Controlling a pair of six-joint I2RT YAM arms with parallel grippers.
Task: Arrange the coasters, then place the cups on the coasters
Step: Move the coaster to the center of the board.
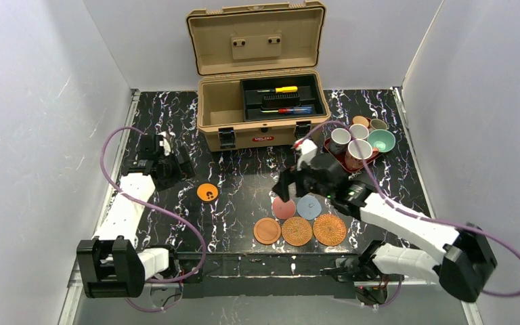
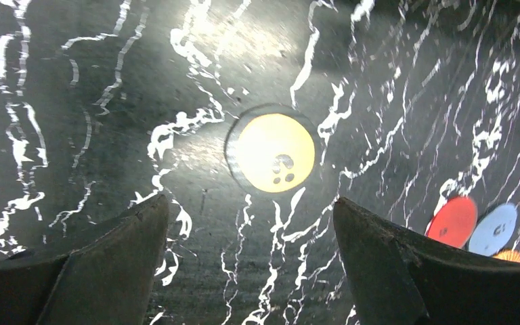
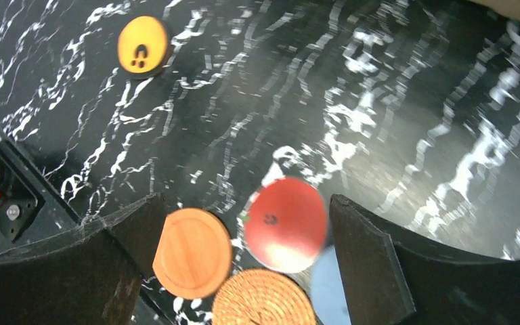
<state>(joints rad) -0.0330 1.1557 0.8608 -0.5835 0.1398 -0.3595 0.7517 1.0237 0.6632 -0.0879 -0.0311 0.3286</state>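
Over the marbled table [image 1: 244, 181], left arm [image 1: 127, 203] and right arm [image 1: 406, 223] reach forward; right gripper [image 3: 245, 200] spread wide, empty; left gripper [image 2: 248, 202] likewise spread, holding nothing. One red tray [image 1: 334, 154], far right, carries six cups [image 1: 359, 131]. Six coasters [image 1: 296, 231]: five clustered beneath the right gripper, one orange coaster [image 2: 275, 152] apart, before the left.

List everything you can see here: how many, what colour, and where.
woven coasters: two, orange-brown, near row
wooden coaster: one, brown, left end of that row
pinkish-red coaster: one, behind the row
blue-grey coaster: one, beside the pinkish-red one
orange coaster: one, black marks, alone at left
cups: six, three white inside, one orange, one grey-olive, one teal, on the tray
tray: one, dark red, far right
toolbox: one, tan, lid open, far centre
screwdrivers: two, yellow-handled and red-blue, inside toolbox
table: black, white veins
left gripper: open, over orange coaster
right gripper: open, over pinkish-red coaster
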